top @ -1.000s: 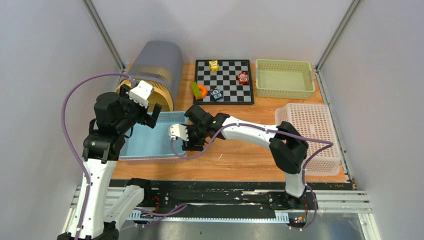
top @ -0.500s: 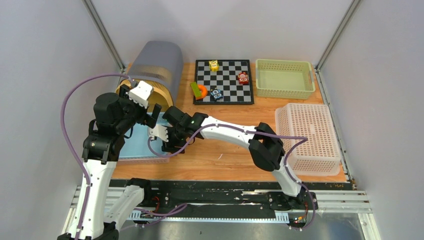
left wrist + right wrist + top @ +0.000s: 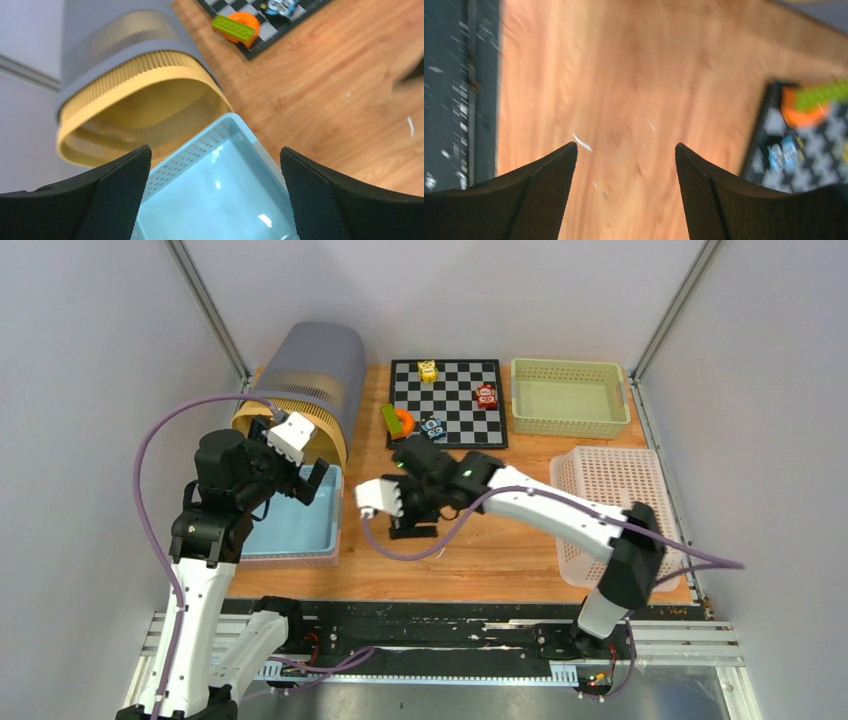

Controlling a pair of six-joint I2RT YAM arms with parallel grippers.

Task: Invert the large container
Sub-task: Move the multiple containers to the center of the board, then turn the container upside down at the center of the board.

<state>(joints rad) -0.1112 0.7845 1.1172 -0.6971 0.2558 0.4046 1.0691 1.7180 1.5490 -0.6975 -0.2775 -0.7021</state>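
1. Top external view: large container [image 3: 315, 370] lies on its side at the far-left corner of the table [image 3: 480, 550], beside the L wall. Closed end points to the back, open mouth faces the arms.
2. Looks: tall, rounded-rectangle tub w/ a grey, finely ribbed outside. Inside is yellow and ribbed too, w/ a yellow rim round the mouth.
3. Left wrist view: mouth of the large container [image 3: 125, 107] gapes just behind the far corner of a light-blue bin [image 3: 200, 150]. Can't tell if the 2 touch.
4. Blue bin [image 3: 285, 525] sits upright at near-left, perforated walls, nothing in it.
5. Left gripper [image 3: 295, 485] hangs over the bin's far end, close in front of the container mouth. Its jaws are spread fully wide [image 3: 215, 155] w/ nothing held.
6. Right gripper [image 3: 408, 525] is over bare wood just R of the bin, apart from it. Jaws are parted [image 3: 625, 147] w/ nothing between them; that view is blurred.
7. Chessboard [image 3: 460, 405] at far centre carries 3 small toy cars. A green brick on an orange ring [image 3: 397, 420] sits at its L edge.
8. Green basket [image 3: 570, 425] is far-right, open side up. Pink basket [image 3: 620, 500] is nearer on the R, bottom up.
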